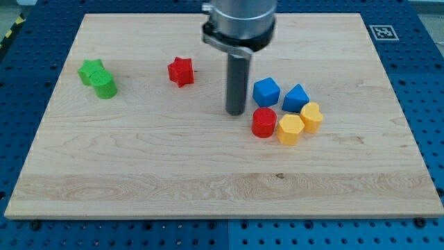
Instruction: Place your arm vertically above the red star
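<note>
Red star [180, 71] sits up and to the view's left of my tip [235, 112], clearly apart from it, on the bare wood. So the end effector here is just a straight dark rod, no jaws to open or close, and it's holding nothing, its lower end standing on the table [208, 180]. The table is a pale wooden board with visible grain, lying on a blue perforated surface that shows around all its edges. Just to the view's right of my tip there's a little cluster: a blue cube-ish block [266, 92], a second blue block [296, 98], a red cylinder-like block [263, 122] closest to the tip and slightly below it, then a yellow hexagon-ish block [290, 129] and another yellow block [311, 117]. Far off to the view's left are two green blocks [98, 77] touching each other. Past the board's top right corner there's a black-and-white square marker [382, 32]; no readable writing on it.
</note>
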Controlling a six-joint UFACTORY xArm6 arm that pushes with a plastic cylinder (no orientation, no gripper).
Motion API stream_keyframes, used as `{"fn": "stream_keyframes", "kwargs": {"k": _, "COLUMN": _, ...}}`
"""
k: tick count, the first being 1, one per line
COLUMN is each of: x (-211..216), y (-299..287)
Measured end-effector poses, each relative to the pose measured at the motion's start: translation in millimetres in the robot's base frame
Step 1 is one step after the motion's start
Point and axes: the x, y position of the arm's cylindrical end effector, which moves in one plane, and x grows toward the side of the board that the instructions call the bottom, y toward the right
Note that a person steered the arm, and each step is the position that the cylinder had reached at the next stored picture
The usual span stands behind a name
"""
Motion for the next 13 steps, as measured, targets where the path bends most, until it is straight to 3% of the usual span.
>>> {"fn": "stream_keyframes", "kwargs": {"k": 2, "x": -64.7, "y": -10.2}}
{"fn": "stream_keyframes", "kwargs": {"k": 3, "x": -116.7, "y": -26.3}}
{"fn": "stream_keyframes", "kwargs": {"k": 4, "x": -146.5, "y": -65.8}}
{"fn": "stream_keyframes", "kwargs": {"k": 5, "x": -147.0, "y": -95.0}}
{"fn": "stream_keyframes", "kwargs": {"k": 13, "x": -172.4, "y": -95.0}}
